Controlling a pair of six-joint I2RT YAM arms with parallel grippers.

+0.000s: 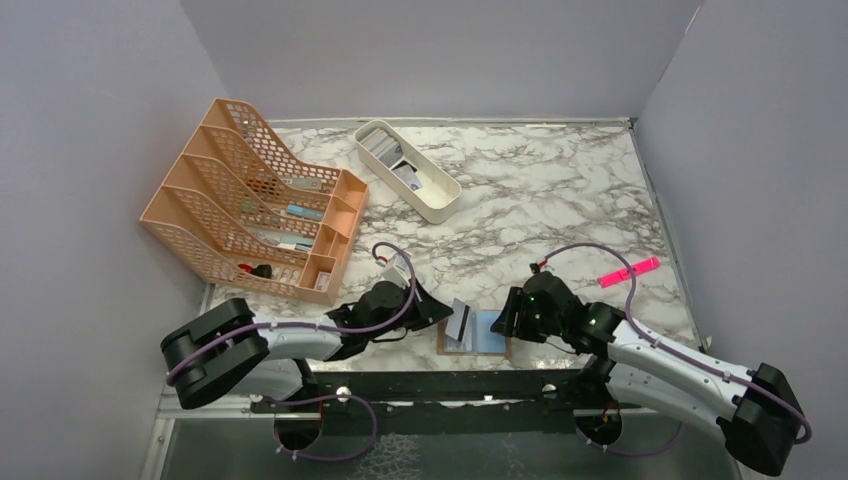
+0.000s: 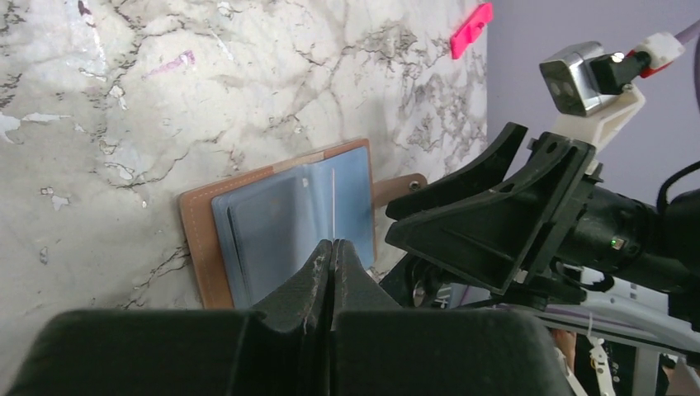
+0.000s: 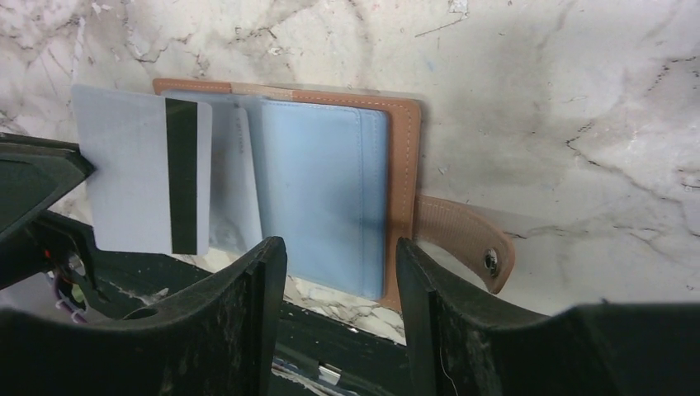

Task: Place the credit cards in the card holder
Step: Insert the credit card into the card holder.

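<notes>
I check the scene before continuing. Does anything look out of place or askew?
Only the pink highlighter stands out: it lies alone and slanted on the table's right side, far from the orange rack. The card holder lies open, and the left end effector holds a card on edge over it.

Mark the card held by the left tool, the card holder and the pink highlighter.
card (image 3: 132,177), right wrist view, grey face left of the black stripe.
card holder (image 3: 404,165), right wrist view, tan right border.
pink highlighter (image 1: 630,272), top external view, middle of the barrel.
</notes>
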